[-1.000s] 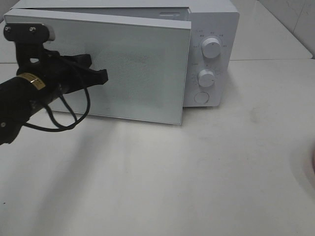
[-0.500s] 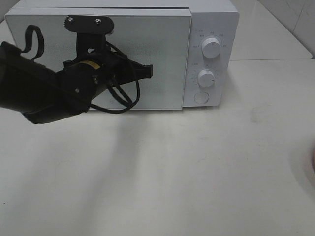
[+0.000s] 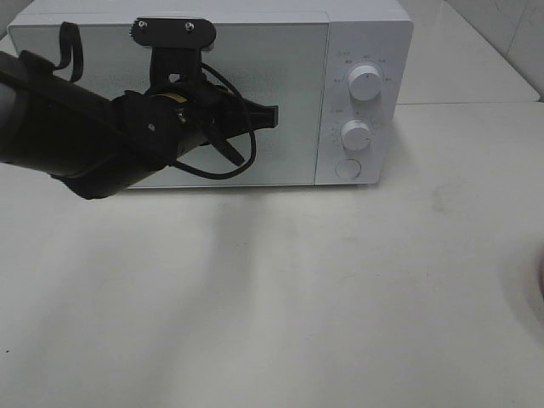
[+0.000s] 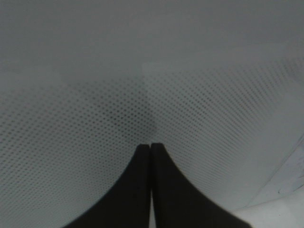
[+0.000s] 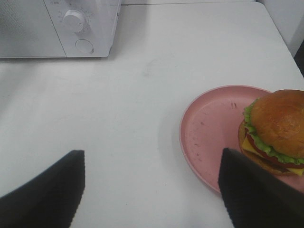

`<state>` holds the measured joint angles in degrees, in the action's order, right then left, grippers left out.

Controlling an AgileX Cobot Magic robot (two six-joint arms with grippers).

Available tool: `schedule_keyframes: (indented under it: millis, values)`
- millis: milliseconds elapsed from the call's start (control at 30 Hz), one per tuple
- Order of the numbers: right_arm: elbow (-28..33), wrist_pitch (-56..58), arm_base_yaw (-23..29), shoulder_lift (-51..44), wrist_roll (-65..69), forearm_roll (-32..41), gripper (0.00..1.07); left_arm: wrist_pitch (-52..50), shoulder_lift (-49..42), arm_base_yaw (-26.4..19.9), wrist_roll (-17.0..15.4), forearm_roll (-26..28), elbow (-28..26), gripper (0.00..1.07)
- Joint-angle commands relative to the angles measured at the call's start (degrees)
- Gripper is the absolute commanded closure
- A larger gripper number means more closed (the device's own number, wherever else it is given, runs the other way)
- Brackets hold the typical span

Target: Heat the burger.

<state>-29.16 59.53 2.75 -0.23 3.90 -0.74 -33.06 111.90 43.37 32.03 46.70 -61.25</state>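
The burger (image 5: pixel 278 128), with a glossy brown bun, green lettuce, cheese and tomato, stands on the right side of a pink plate (image 5: pixel 209 128) in the right wrist view. My right gripper (image 5: pixel 153 154) hovers open above the table near the plate, with nothing between its fingers. The white microwave (image 3: pixel 365 51) stands at the back with its door (image 3: pixel 289 144) flush with the front. My left gripper (image 3: pixel 274 114) is shut and empty, its tips against the door's dotted glass (image 4: pixel 213 118).
Two knobs (image 3: pixel 365 84) and a round button (image 3: pixel 347 168) sit on the microwave's right panel. White tabletop (image 3: pixel 297 297) spreads in front of it. A sliver of the pink plate shows at the right edge of the exterior view.
The microwave door has swung from ajar to flush with the front. My left arm moved right and toward the microwave with the door. The right gripper stayed still.
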Motion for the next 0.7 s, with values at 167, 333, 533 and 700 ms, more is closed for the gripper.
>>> schedule_keyframes:
  millis: [167,333,533,700]
  values:
    - [0.11,-0.11,-0.52,-1.55,-0.74,0.06,0.31,3.95,-5.39,4.58,0.17,-1.55,4.76,1.07]
    - [0.11,-0.11,-0.52,-1.55,-0.74,0.06,0.31,13.06,-7.22,4.30,0.17,-4.76,4.93,1.07]
    - [0.11,-0.11,-0.52,-1.55,-0.74,0.06,0.31,30.65,-10.77,4.30,0.17,-14.38,4.93,1.07]
    - [0.11,-0.11,-0.52,-1.55,-0.74,0.06,0.31,46.18,-12.49,0.40,-0.63,-16.62,4.93,1.07]
